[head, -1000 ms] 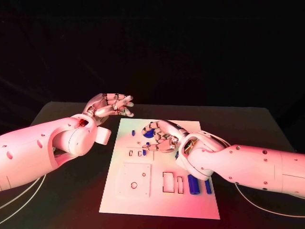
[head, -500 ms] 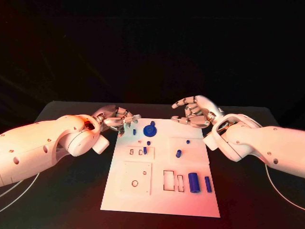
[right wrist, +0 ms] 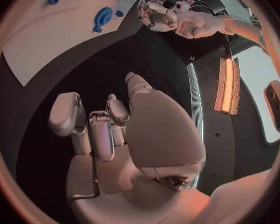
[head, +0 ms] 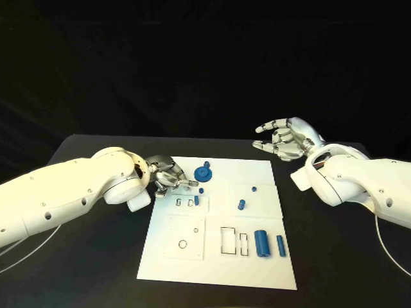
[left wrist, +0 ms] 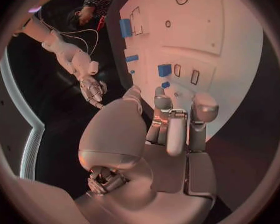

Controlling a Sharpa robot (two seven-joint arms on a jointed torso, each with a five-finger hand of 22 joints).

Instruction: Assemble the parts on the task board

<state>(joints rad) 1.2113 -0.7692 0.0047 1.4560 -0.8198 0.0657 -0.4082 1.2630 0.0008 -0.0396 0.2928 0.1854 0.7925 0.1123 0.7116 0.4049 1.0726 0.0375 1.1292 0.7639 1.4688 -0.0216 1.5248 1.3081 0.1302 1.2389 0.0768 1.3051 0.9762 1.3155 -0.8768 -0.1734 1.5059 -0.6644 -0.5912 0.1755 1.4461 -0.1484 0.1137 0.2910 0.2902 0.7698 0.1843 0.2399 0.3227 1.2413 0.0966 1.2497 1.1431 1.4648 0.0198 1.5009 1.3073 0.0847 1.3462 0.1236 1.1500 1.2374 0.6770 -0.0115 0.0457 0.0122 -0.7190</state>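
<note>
On the board (head: 217,256) near us two long blue parts (head: 262,244) lie flat, small ones stand midway, and a blue wheel (head: 203,173) sits at the far end. Our left hand (head: 169,176), fingers curled and seemingly holding nothing, hangs beside the wheel; we judge it is reaching for a part and must next spread and close on it. Farther off, our right hand (head: 287,136) is lifted over the table, fingers loosely apart, holding nothing

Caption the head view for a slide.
Left hand over the task board's far corner; right hand raised beside it.

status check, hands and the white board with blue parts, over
Left hand over white task board far-left edge, holds nothing visible. Right hand raised off board, open. Small blue parts on board. Nothing blocking.
</note>
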